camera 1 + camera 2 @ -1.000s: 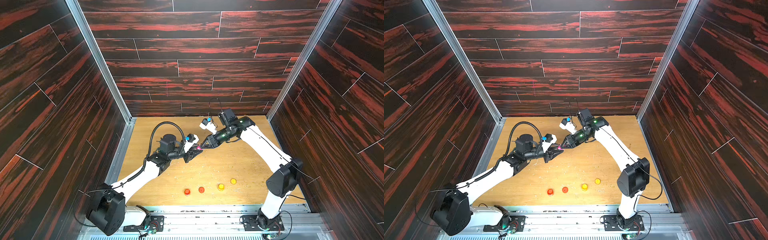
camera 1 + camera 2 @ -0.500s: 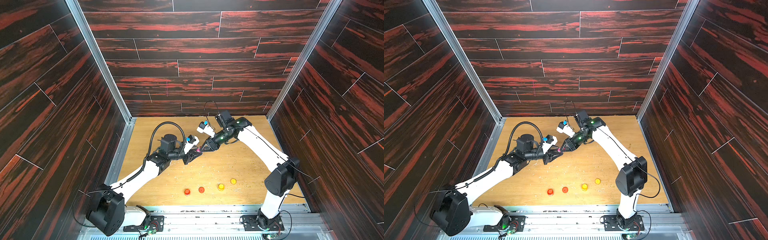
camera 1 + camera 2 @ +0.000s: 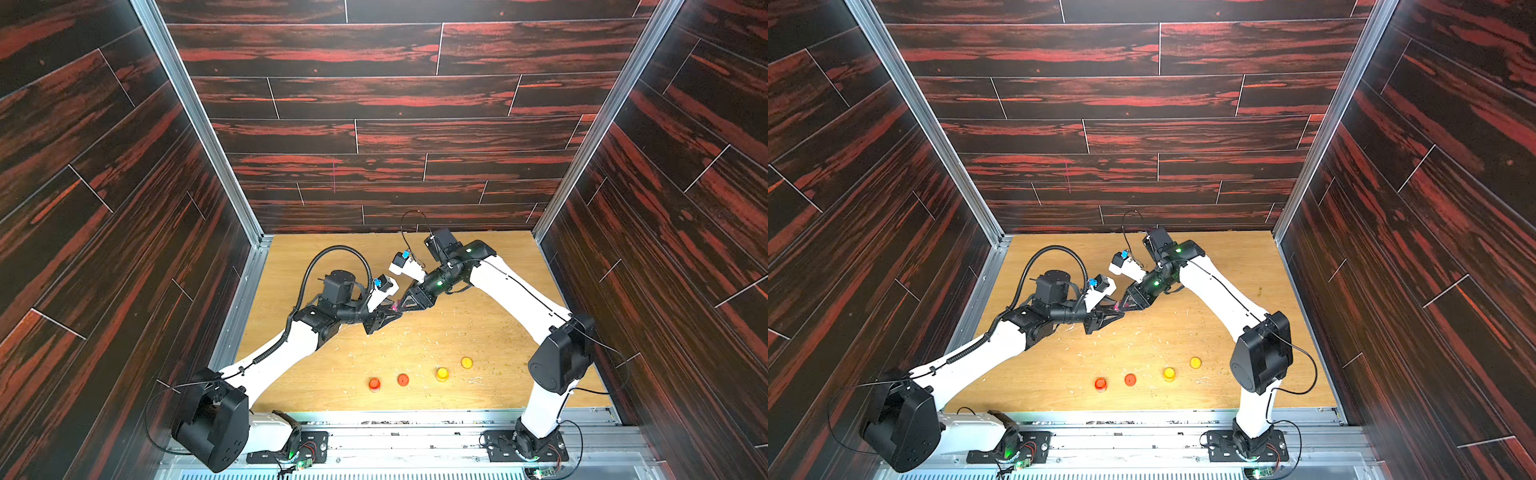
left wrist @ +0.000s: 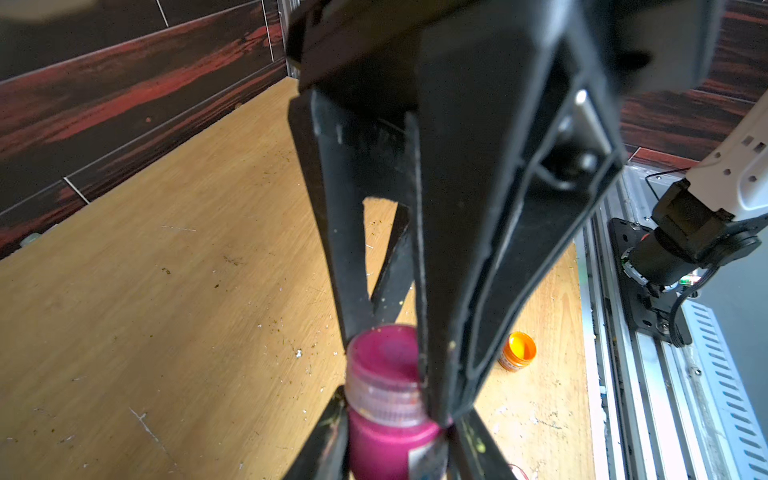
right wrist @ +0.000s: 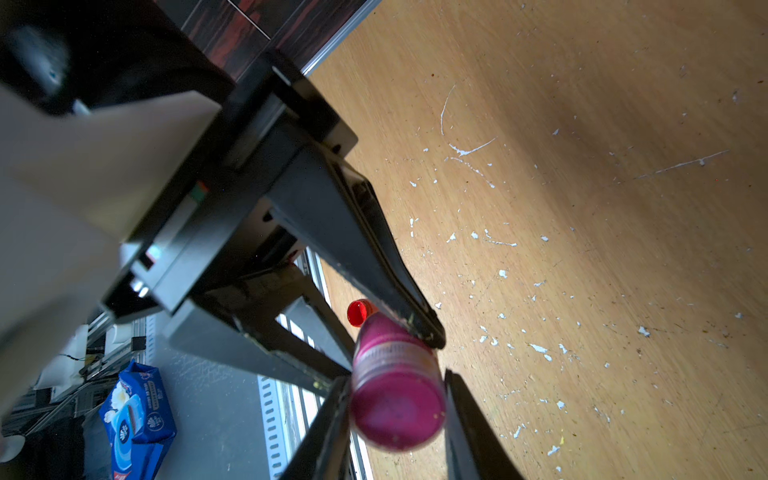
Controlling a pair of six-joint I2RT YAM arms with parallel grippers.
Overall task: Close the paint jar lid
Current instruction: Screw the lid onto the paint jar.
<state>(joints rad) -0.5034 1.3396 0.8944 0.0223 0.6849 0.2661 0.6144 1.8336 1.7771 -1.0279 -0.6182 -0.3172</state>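
A magenta paint jar hangs above the wooden table, with my left gripper shut on its body. Its clear-rimmed magenta lid sits on the jar's mouth, and my right gripper is shut on that lid. In the left wrist view the right gripper's black fingers come in from the far side onto the lid. In both top views the two grippers meet tip to tip at mid-table, left gripper and right gripper, with the jar only a pink speck between them.
Near the table's front edge stand a red jar, a red lid, a yellow jar and a yellow lid. A blue tissue pack lies off the table. Dark wood walls enclose three sides.
The right arm has shifted slightly left and its wrist has turned, swinging its white camera lower. The left arm and the jar have moved down a little.
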